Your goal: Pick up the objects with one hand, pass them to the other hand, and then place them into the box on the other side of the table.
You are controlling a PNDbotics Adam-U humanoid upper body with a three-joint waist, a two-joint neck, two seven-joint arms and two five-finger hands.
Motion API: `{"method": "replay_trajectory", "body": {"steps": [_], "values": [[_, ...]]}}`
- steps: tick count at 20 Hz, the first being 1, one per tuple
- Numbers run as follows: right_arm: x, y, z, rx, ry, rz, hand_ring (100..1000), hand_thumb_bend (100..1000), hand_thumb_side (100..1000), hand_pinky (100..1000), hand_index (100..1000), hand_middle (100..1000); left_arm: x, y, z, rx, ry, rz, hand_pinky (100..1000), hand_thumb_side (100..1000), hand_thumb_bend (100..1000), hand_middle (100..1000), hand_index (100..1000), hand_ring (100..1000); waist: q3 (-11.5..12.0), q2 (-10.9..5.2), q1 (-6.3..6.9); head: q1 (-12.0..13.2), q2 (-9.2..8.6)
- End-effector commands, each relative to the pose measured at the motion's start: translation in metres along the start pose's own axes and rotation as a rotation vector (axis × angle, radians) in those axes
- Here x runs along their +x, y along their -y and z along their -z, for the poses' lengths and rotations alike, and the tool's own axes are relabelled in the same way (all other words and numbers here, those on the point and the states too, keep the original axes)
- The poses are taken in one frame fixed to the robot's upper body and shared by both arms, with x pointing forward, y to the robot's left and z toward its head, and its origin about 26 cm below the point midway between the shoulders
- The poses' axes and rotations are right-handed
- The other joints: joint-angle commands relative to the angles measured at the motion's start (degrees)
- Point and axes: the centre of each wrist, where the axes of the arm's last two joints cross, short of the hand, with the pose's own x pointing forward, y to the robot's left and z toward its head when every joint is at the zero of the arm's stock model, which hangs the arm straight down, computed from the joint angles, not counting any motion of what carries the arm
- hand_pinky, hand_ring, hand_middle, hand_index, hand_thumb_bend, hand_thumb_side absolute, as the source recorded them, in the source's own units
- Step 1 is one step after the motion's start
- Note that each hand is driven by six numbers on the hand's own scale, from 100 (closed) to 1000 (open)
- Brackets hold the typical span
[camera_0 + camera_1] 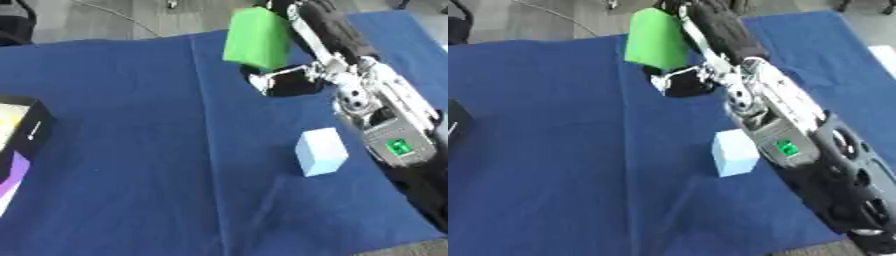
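Robot's right hand [302, 30] curls its fingers round a green block [256, 39], lifted off the blue tablecloth [131, 150], seemingly ready to pass leftward; light blue block [320, 151] waits nearby.

Light is even and fairly bright, seemingly from overhead, and the blue cloth [131, 125] shows only soft creases and no hard glare. The pale cube [321, 151] throws a faint shadow to its lower left. Both views are soft throughout, and edges of the right hand [710, 50] and the green block look smeared.
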Motion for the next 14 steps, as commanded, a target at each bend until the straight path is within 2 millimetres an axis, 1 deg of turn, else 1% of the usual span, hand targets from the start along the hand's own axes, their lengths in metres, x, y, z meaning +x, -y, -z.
{"method": "replay_trajectory", "body": {"steps": [1,5,8,10,12,13,14], "values": [[0.021,-0.001,0.003,-0.058,0.093,-0.039,635,132,100,745,677,571,0.016,-0.001,-0.006,-0.043,0.019,0.081,841,839,362,737,871,861,0.1,-1.87,0.09,0.3,0.55],[0.04,-0.01,0.004,-0.067,0.155,-0.057,636,152,100,742,680,573,0.026,0.006,-0.004,-0.089,0.023,0.14,849,837,365,743,873,863,0.3,-2.07,0.23,0.2,0.83],[0.052,-0.018,0.007,-0.064,0.184,-0.087,636,175,100,734,682,573,0.031,0.016,0.002,-0.147,0.001,0.205,859,840,390,757,882,869,0.4,-2.34,0.29,0.1,1.07],[0.058,-0.025,0.009,-0.063,0.186,-0.116,639,188,100,722,686,576,0.036,0.023,0.005,-0.185,-0.006,0.257,879,843,443,777,893,882,0.5,-2.45,0.42,-0.1,1.26],[0.065,-0.035,0.012,-0.055,0.185,-0.144,640,194,100,721,686,576,0.042,0.033,0.006,-0.215,-0.011,0.316,897,822,498,792,901,894,0.6,-2.49,0.63,-0.4,1.39],[0.068,-0.039,0.013,-0.051,0.183,-0.157,643,202,100,724,687,576,0.045,0.038,0.007,-0.227,-0.012,0.343,911,821,561,803,907,903,0.7,-2.48,0.74,-0.5,1.39],[0.071,-0.043,0.014,-0.048,0.184,-0.171,644,205,100,725,688,576,0.048,0.043,0.006,-0.243,-0.014,0.367,914,829,579,805,908,905,0.7,-2.47,0.83,-0.5,1.39]]}}
